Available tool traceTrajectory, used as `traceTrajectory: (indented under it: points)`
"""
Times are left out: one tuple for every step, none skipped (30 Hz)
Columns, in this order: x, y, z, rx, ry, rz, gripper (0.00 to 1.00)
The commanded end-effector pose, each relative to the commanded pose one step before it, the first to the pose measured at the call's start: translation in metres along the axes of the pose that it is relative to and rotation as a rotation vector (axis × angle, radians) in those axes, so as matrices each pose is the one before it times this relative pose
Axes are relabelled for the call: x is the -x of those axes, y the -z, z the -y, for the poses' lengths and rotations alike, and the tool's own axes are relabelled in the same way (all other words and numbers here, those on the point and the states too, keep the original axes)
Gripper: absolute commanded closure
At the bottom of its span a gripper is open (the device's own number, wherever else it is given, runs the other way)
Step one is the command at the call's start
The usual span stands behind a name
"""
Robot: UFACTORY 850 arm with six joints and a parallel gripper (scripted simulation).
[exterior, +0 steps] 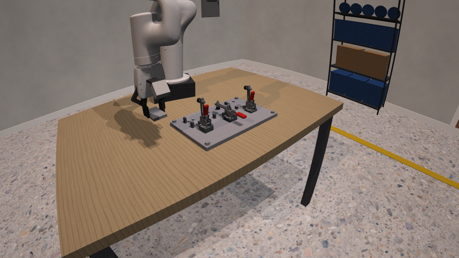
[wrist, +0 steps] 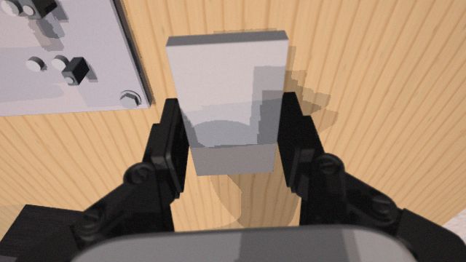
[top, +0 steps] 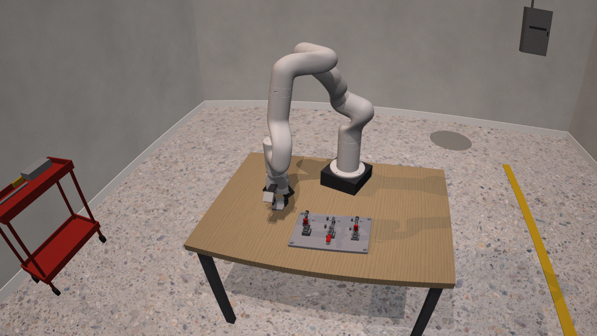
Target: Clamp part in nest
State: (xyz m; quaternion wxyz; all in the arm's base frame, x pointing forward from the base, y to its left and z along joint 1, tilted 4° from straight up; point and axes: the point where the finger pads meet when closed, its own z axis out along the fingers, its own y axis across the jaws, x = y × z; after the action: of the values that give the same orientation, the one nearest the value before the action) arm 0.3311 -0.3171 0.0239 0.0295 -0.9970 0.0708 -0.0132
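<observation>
The grey rectangular part (top: pixel 278 206) (exterior: pixel 157 113) (wrist: pixel 226 80) is held flat between the fingers of my gripper (exterior: pixel 155 110) (wrist: pixel 231 115), which is shut on its long sides. The part hangs above the table, left of the fixture plate (top: pixel 346 247) (exterior: pixel 224 134) (wrist: pixel 22 87). In the exterior view, the left clamp (exterior: pixel 205 123) and right clamp (exterior: pixel 250 105) stand open with bars and red handles upright. The middle clamp (exterior: pixel 229 114) has its bar down and handle laid outward; whether it is locked cannot be told. The wrist view shows round rest pads (wrist: pixel 35 64) and a dark block (wrist: pixel 77 70).
The wooden table (top: pixel 238 234) (exterior: pixel 112 179) carries the black robot base (top: pixel 344 184) (exterior: pixel 183 89) behind the fixture. A corner bolt (wrist: pixel 129 99) stands up from the plate near the part. A red cart (top: pixel 45 179) stands on the floor at the left.
</observation>
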Motion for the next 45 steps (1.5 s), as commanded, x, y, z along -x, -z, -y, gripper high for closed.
traceTrajectory:
  points:
    - [-0.00078, 0.00034, 0.00933, 0.00084, 0.00016, -0.0018, 1.0]
    - [-0.00003, -0.00015, 0.00564, 0.0, 0.0, 0.0, 1.0]
    - [-0.00003, -0.00017, 0.00635, 0.0, 0.0, 0.0, 1.0]
    - [-0.00004, -0.00019, 0.00695, -0.00001, 0.0, -0.00001, 1.0]
    - [-0.00003, -0.0002, 0.00752, 0.00001, 0.0, 0.00001, 1.0]
    - [-0.00005, -0.00022, 0.00792, -0.00001, 0.0, -0.00001, 1.0]
    - [-0.00004, -0.00022, 0.00828, 0.0, 0.0, 0.0, 1.0]
    - [-0.00004, -0.00023, 0.00854, 0.00001, 0.0, 0.00001, 1.0]
    - [-0.00005, -0.00024, 0.00869, -0.00001, 0.0, -0.00001, 1.0]
    - [-0.00005, -0.00024, 0.0088, 0.0, 0.0, 0.0, 1.0]
    - [-0.00004, -0.00024, 0.00886, 0.0, 0.0, 0.0, 1.0]
    - [-0.00004, -0.00024, 0.00887, 0.00001, 0.0, 0.00001, 1.0]
    - [-0.00005, -0.00024, 0.00883, 0.0, 0.0, 0.0, 1.0]
    - [-0.00005, -0.00024, 0.00879, 0.0, 0.0, 0.0, 1.0]
    - [-0.00004, -0.00024, 0.00874, 0.0, 0.0, 0.0, 1.0]
    - [-0.00004, -0.00023, 0.00869, 0.00001, 0.0, 0.00001, 1.0]
    - [0.0, 0.0, 0.0, 0.0, 0.0, 0.0, 1.0]
    - [0.0, 0.0, 0.0, 0.0, 0.0, 0.0, 1.0]
    - [-0.00005, -0.00023, 0.00863, 0.0, 0.0, 0.0, 1.0]
    - [-0.00005, -0.00023, 0.00859, 0.0, 0.0, 0.0, 1.0]
    - [-0.00004, -0.00023, 0.00857, 0.0, 0.0, 0.0, 1.0]
    - [-0.00004, -0.00023, 0.00858, 0.00001, 0.0, 0.00001, 1.0]
    - [-0.00005, -0.00023, 0.00863, -0.00001, 0.0, 0.0, 1.0]
    - [-0.00005, -0.00024, 0.00872, 0.0, 0.0, 0.0, 1.0]
    - [-0.00004, -0.00024, 0.00887, 0.0, 0.0, 0.0, 1.0]
    - [-0.00004, -0.00025, 0.00909, 0.0, 0.0, 0.0, 1.0]
    - [-0.00005, -0.00026, 0.00943, 0.0, 0.0, 0.0, 1.0]
    - [-0.00005, -0.00027, 0.00992, 0.0, 0.0, 0.0, 1.0]
    - [0.0, 0.0, 0.0, 0.0, 0.0, 0.0, 1.0]
    - [-0.00006, -0.00029, 0.01066, 0.0, 0.0, 0.0, 1.0]
    - [-0.00007, -0.00033, 0.01189, 0.0, 0.0, 0.0, 1.0]
    - [-0.00007, -0.00038, 0.01389, 0.0, 0.0, 0.0, 1.0]
    - [0.0, 0.0, 0.0, 0.0, 0.0, 0.0, 1.0]
    - [0.0, 0.0, 0.0, 0.0, 0.0, 0.0, 1.0]
    - [0.0, 0.0, 0.0, 0.0, 0.0, 0.0, 1.0]
    - [-0.00007, -0.00039, 0.01431, 0.0, 0.0, 0.0, 1.0]
    - [-0.00007, -0.00038, 0.01385, 0.0, 0.0, 0.0, 1.0]
    - [-0.00007, -0.00037, 0.01334, 0.0, 0.0, 0.0, 1.0]
    - [0.0, 0.0, 0.0, 0.0, 0.0, 0.0, 1.0]
    - [-0.00006, -0.00029, 0.01082, 0.0, 0.0, 0.0, 1.0]
    - [-0.00005, -0.00024, 0.00866, 0.0, 0.0, 0.0, 1.0]
    - [-0.00003, -0.0002, 0.00724, 0.0, 0.0, 0.0, 1.0]
    - [-0.00003, -0.00017, 0.00612, 0.0, 0.0, 0.0, 1.0]
    - [-0.00003, -0.00015, 0.0053, 0.0, 0.0, 0.0, 1.0]
    - [-0.00002, -0.00013, 0.00463, 0.0, 0.0, 0.0, 1.0]
